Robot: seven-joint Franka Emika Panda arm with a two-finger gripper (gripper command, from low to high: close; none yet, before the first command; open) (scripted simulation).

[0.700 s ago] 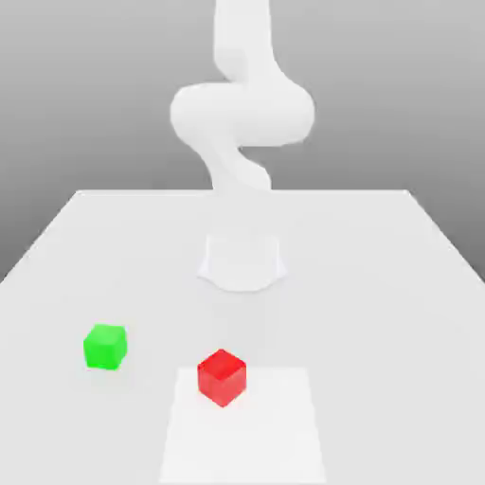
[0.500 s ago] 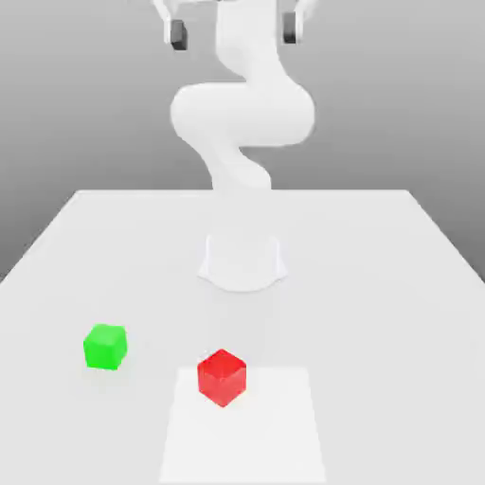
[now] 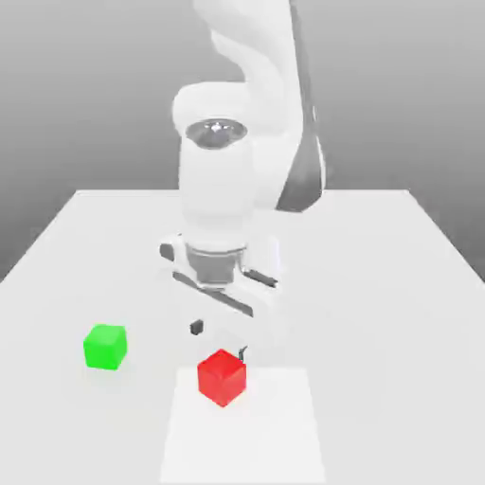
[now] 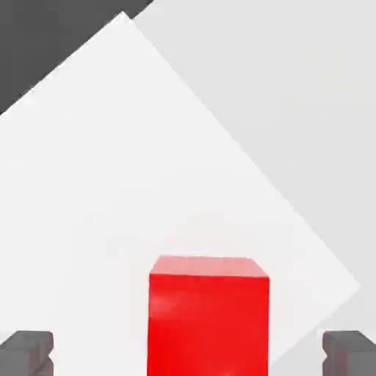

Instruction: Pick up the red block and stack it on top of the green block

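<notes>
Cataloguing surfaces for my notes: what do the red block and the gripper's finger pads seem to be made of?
Red block: possibly smooth painted wood or plastic, fairly glossy, judging by its even colour and the pale sheen on one face; the render leaves it open.

Finger pads: perhaps matt rubber or dull plastic, suggested by their flat dark grey with no bright highlight.
</notes>
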